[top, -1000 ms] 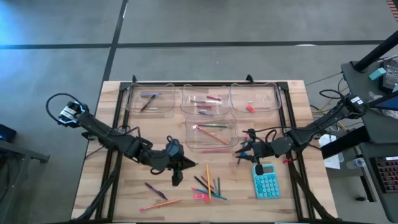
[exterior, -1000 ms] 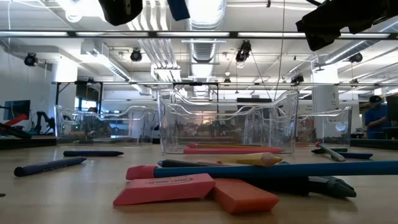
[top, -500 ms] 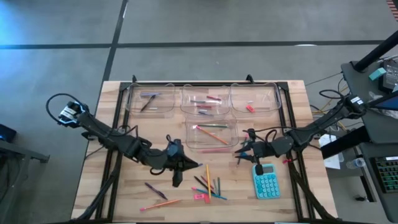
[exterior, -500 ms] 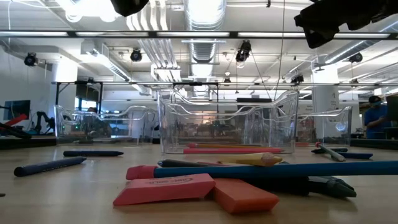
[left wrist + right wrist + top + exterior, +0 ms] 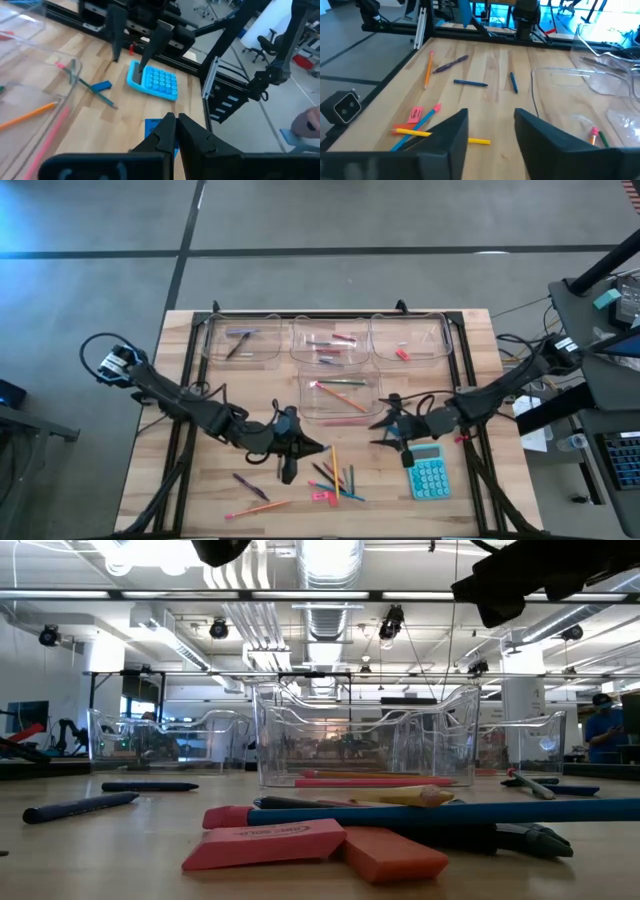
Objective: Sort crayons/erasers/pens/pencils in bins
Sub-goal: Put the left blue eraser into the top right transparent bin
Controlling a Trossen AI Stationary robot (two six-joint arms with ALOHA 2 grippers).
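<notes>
On the table: four bins (image 5: 240,340), one calculator (image 5: 430,476), two arms

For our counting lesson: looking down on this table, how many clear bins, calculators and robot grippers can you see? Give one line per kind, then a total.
Clear bins: 4
Calculator: 1
Grippers, left gripper and right gripper: 2
Total: 7

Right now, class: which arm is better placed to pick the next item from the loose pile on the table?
Probably the right. The left gripper, fingers shut on a blue item, hangs right beside the pile. The right gripper, open, sits nearer the calculator.
</notes>
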